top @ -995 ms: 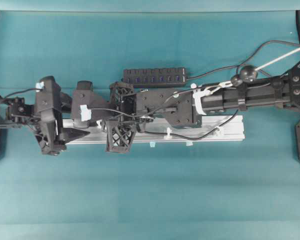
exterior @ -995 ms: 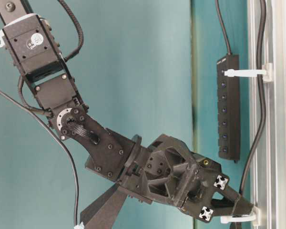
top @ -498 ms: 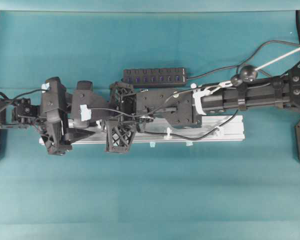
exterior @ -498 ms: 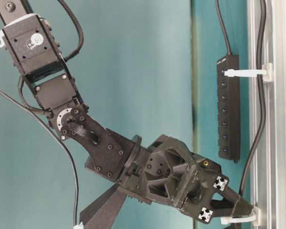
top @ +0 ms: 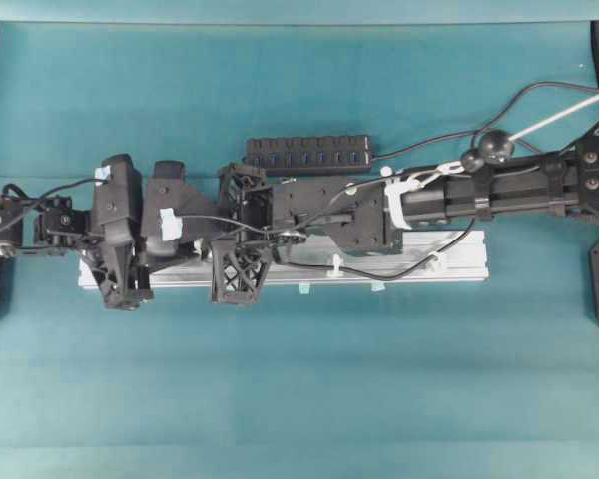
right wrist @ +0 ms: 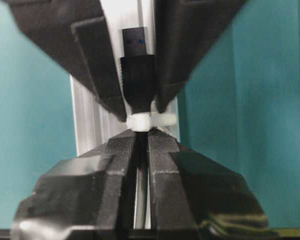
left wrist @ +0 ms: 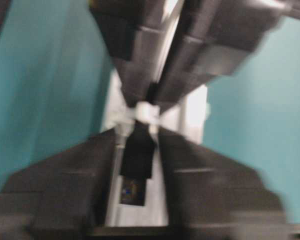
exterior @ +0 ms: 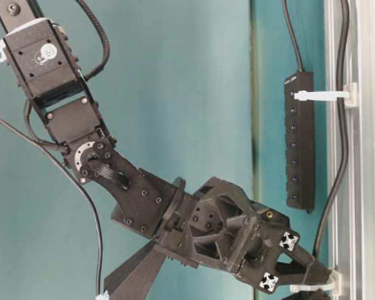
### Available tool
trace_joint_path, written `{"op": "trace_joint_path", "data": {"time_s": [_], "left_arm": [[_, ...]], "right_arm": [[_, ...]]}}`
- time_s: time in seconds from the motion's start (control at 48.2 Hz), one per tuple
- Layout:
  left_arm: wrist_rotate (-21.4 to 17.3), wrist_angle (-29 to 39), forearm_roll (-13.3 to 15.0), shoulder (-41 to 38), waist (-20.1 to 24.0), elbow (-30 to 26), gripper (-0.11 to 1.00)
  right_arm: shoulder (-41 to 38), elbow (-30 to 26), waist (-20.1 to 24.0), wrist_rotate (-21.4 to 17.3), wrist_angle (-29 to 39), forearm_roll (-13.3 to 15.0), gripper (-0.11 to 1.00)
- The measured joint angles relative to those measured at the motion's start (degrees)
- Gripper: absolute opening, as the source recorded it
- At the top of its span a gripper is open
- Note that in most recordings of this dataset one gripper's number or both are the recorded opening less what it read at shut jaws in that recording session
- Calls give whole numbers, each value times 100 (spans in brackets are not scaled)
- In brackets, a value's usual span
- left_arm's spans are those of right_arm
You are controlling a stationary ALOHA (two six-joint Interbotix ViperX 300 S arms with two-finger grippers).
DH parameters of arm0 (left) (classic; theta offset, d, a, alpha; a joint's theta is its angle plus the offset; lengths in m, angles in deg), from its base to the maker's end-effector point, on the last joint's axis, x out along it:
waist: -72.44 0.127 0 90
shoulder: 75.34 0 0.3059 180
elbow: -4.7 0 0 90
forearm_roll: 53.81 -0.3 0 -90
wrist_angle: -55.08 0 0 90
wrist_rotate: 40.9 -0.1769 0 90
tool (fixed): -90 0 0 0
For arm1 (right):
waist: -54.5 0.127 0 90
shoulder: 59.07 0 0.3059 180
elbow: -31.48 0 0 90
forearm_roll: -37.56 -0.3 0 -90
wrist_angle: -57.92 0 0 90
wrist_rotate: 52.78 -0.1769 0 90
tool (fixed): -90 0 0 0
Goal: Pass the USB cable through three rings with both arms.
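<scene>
The USB cable's black plug [right wrist: 137, 80] sticks out through a whitish ring [right wrist: 140, 121] at the left end of the silver rail [top: 429, 271]. My right gripper [right wrist: 141, 134] is shut on the thin cable just behind that ring. In the blurred left wrist view, my left gripper [left wrist: 137, 137] has its fingers [left wrist: 80, 180] closed against both sides of the plug [left wrist: 137, 155], with the ring [left wrist: 147, 112] beyond. The cable [top: 399, 269] trails right through two more rings [top: 337, 267] [top: 437, 261]. Overhead, both grippers meet over the rail's left part, hiding the first ring.
A black multi-port hub [top: 307, 152] lies behind the rail, its own cable running off to the right. The teal cloth covers the table. The table-level view shows the right gripper [exterior: 319, 275] at a ring [exterior: 309, 289], with the hub [exterior: 300, 140] beside the rail [exterior: 362, 187].
My left arm has slid right along the rail toward the ring, and its jaws have closed in around the plug. The right arm and its grip are unchanged.
</scene>
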Motion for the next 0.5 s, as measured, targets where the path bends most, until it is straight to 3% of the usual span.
{"op": "trace_joint_path", "data": {"time_s": [0.498], "left_arm": [[0,0,-9,105,0,132,23]], "right_arm": [[0,0,0,0,-9,0,-8]]}}
